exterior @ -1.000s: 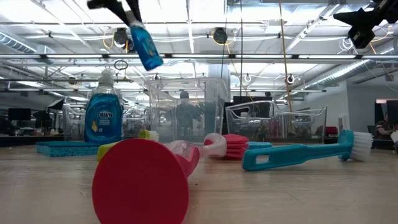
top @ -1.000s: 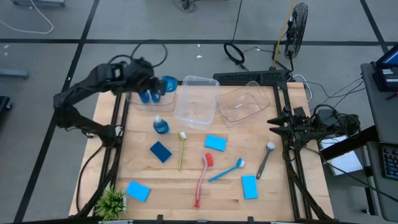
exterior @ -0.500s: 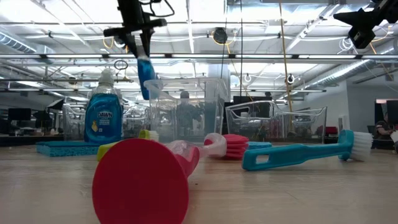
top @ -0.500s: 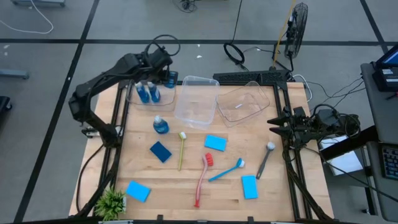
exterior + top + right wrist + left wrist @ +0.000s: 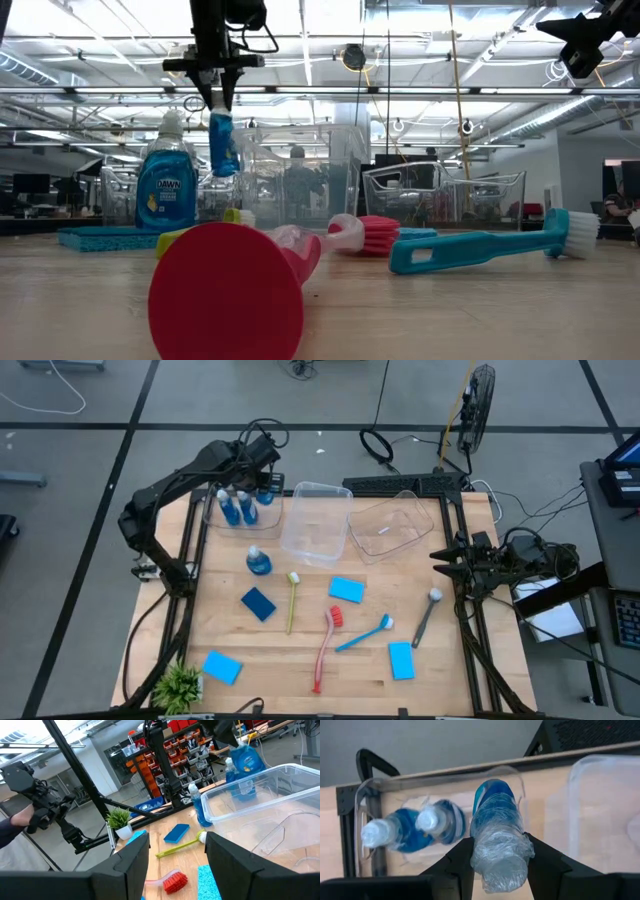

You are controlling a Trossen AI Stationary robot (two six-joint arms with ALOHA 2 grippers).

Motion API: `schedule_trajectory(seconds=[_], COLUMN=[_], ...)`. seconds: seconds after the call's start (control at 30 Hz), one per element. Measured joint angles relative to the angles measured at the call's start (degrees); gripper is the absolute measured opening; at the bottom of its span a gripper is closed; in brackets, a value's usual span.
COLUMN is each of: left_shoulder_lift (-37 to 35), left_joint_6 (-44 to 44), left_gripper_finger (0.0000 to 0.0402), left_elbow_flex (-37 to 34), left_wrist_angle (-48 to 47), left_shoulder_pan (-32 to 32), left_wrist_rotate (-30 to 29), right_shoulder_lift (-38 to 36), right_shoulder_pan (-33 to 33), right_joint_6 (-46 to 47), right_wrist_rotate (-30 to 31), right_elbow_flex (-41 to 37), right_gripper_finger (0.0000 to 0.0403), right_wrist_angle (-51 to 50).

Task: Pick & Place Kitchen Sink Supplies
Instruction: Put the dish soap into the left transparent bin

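Reaching across the far left corner of the table, the left arm is bending at its elbow out past the left edge and pointing its wrist down at a slant. Its left gripper (image 5: 217, 98) is hanging above a clear tub (image 5: 214, 517) that is sitting at the far left. The fingers (image 5: 457, 862) are standing partly closed, pinching the capped end of a bottle (image 5: 497, 834) of blue liquid from both sides. In the low view that bottle is dangling upright below the fingertips, clear of the table. The wrist view is showing its blue body over the tub's right part, beside two more bottles (image 5: 415, 826) that are already standing inside the tub.

Waiting off the right edge of the table, the right arm is holding its right gripper (image 5: 440, 556) level, pointing left toward the table. Its fingers (image 5: 132, 860) are standing about half open with nothing between them.

Lying on the wood are the other supplies: a fourth bottle (image 5: 258, 561) just near of the tub, a dark sponge (image 5: 258, 603) and a yellow-green brush (image 5: 292, 600) in the middle, a red brush (image 5: 325, 645), a blue brush (image 5: 364, 633) and a grey brush (image 5: 426, 616) further right. Lighter sponges are lying at the centre (image 5: 346, 590), near left (image 5: 221, 666) and near right (image 5: 401, 660).
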Motion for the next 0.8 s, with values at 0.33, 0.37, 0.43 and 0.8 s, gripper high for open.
schedule_trajectory(seconds=[0.33,0.37,0.43,0.8], left_shoulder_lift=[0.67,1.17,2.43,7.64], left_joint_6=[-0.37,-0.44,-0.24,1.52], left_gripper_finger=[0.0140,0.0140,0.0140,0.0140], left_elbow_flex=[0.02,0.01,0.01,0.00], left_wrist_angle=[-0.79,-1.31,-1.94,-1.79], left_shoulder_pan=[-0.54,-0.57,-0.57,0.42], left_wrist_rotate=[0.66,0.64,0.77,0.02], right_shoulder_lift=[0.02,0.01,0.01,0.02], right_shoulder_pan=[-0.01,0.00,-0.01,0.01], right_joint_6=[-0.01,-0.01,-0.01,0.43], right_wrist_rotate=[0.00,0.00,0.00,-0.04], right_elbow_flex=[0.00,0.00,0.00,0.00], right_gripper_finger=[0.0183,0.0183,0.0183,0.0183], right_wrist_angle=[-0.01,-0.01,-0.01,-0.03])
